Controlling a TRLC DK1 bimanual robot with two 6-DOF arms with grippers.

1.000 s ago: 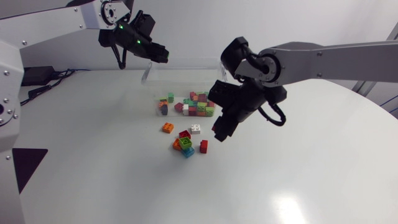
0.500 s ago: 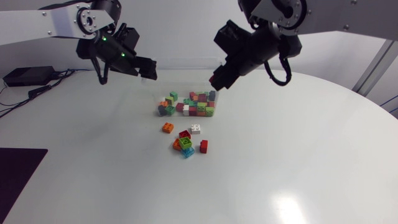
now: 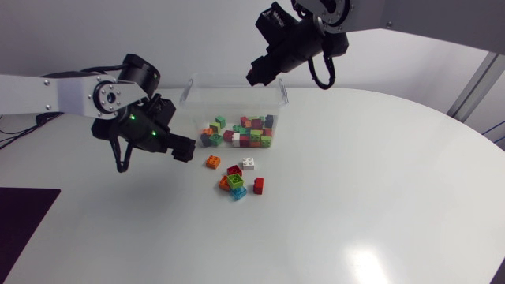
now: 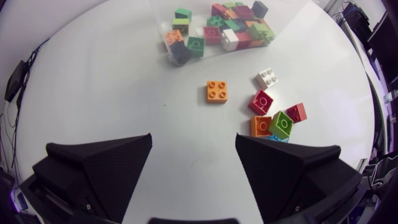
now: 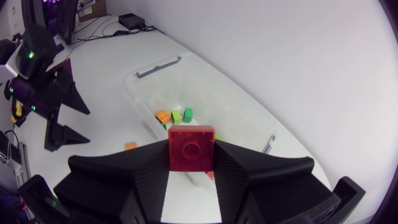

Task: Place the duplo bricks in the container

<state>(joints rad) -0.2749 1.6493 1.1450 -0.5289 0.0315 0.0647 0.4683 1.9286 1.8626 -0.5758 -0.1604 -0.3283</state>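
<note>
The clear container [image 3: 189, 90] stands at the back of the table and holds several coloured duplo bricks [image 3: 246, 132]. My right gripper [image 3: 255, 76] hangs high by its near side, shut on a red brick [image 5: 191, 147]. Loose bricks lie in front of the container: an orange one [image 3: 213, 162], a white one [image 3: 248, 163], a red one [image 3: 258, 185] and a cluster around a green one [image 3: 234, 181]. My left gripper [image 3: 184, 150] is low over the table, left of the orange brick [image 4: 216, 91], open with nothing between its fingers [image 4: 109, 165].
In the right wrist view the container [image 5: 138, 99] lies below and ahead of the held brick, with my left gripper [image 5: 57, 107] beyond it to one side. Bare white tabletop [image 3: 355, 205] spreads to the right and front of the loose bricks.
My left arm swung from above the container down to the table left of the loose bricks, and its fingers opened. My right arm rose from the loose bricks to high by the container's near side.
</note>
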